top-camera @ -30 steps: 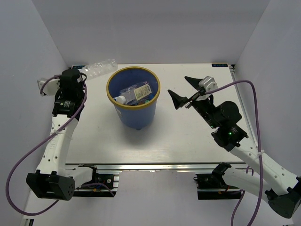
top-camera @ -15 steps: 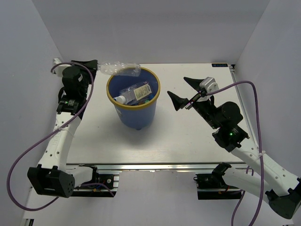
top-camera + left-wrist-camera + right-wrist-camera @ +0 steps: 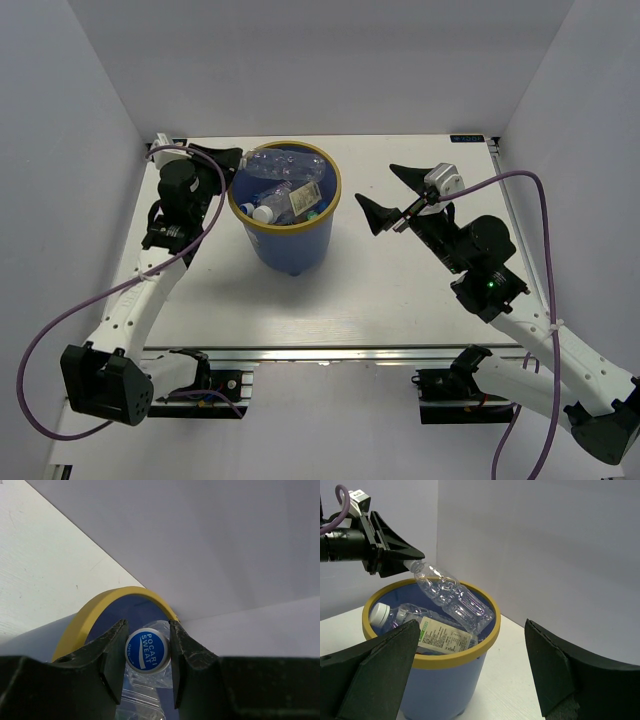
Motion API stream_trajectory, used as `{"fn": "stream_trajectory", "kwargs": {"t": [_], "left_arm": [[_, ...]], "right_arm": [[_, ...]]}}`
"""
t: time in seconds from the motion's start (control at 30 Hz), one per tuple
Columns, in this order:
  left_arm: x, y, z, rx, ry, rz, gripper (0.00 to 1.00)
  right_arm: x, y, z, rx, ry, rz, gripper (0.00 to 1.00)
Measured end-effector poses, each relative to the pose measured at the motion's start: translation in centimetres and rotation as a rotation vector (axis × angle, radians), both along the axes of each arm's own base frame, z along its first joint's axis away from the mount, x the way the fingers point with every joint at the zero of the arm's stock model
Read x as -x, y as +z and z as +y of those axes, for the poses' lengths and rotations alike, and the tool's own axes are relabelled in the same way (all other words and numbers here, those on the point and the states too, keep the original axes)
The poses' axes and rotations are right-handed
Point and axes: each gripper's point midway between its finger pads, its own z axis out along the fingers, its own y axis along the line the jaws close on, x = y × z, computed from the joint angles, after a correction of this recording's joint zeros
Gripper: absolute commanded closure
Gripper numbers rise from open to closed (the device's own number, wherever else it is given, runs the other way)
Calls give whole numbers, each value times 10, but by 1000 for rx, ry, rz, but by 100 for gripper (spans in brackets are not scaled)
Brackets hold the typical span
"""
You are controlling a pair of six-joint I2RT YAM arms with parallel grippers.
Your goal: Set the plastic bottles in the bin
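Last bottle, I reckon
Left pincer (image 3: 147, 630) pinches a clear bottle (image 3: 452, 595) by its cap over the bin (image 3: 290, 250), several already inside; right pincer (image 3: 378, 186) is spread, empty. Just needs dropping.

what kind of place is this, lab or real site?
Probably a lab test cell: white table boxed by plain walls, left arm and right arm bolted at its edge, blue bin of bottles.
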Motion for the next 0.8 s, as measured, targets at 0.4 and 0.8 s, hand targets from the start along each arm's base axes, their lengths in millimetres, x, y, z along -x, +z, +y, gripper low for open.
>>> {"fn": "stream_trajectory", "kwargs": {"t": [0.4,0.8], "left_arm": [[8,12,12,-128,36,18,2],[44,42,63,-255,244,30,2]], "right_arm": [[0,-5,6,4,24,21,11],[-9,-15,-8,-41,-59,100,11]]}}
